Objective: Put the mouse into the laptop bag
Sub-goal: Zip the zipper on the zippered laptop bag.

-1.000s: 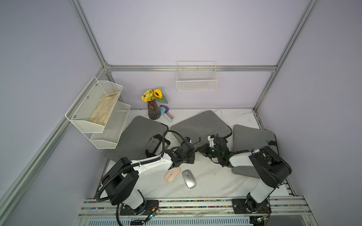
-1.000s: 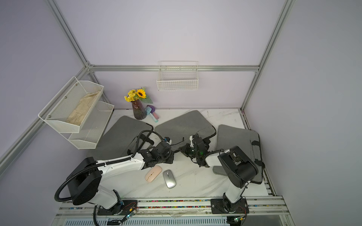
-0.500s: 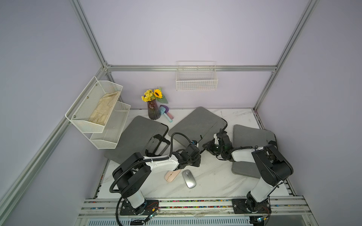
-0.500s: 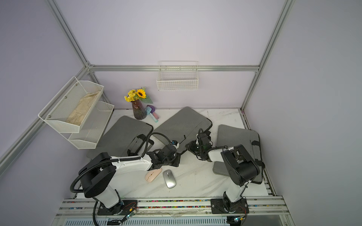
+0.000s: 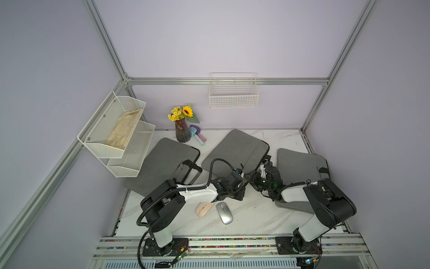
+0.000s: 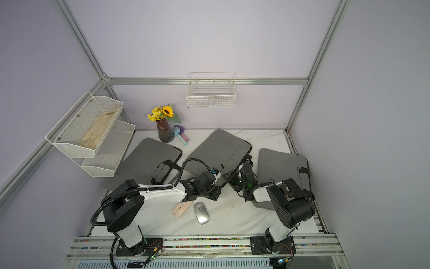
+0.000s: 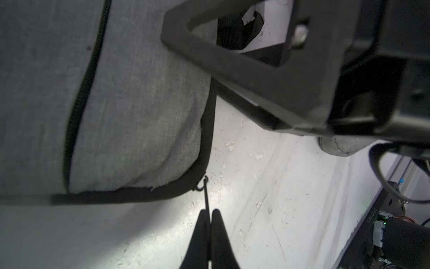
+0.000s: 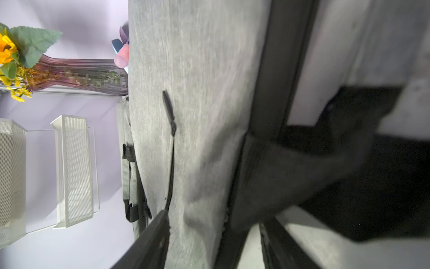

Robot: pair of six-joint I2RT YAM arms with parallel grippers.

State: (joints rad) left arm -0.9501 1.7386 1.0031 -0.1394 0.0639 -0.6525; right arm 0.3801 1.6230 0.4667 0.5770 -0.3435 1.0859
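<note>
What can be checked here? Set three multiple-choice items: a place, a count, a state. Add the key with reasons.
1. The pink mouse lies: A) on the middle bag; B) on the table beside the silver mouse; C) in the left gripper.
2. Grey laptop bags on the table: A) one; B) two; C) three.
3. The left gripper is: A) shut on the middle bag's zipper pull; B) open; C) shut on the silver mouse.
Key: 1 B, both mice lie side by side on bare marble; 2 C, three show in both top views; 3 A, the left wrist view shows it pinching the pull.
</note>
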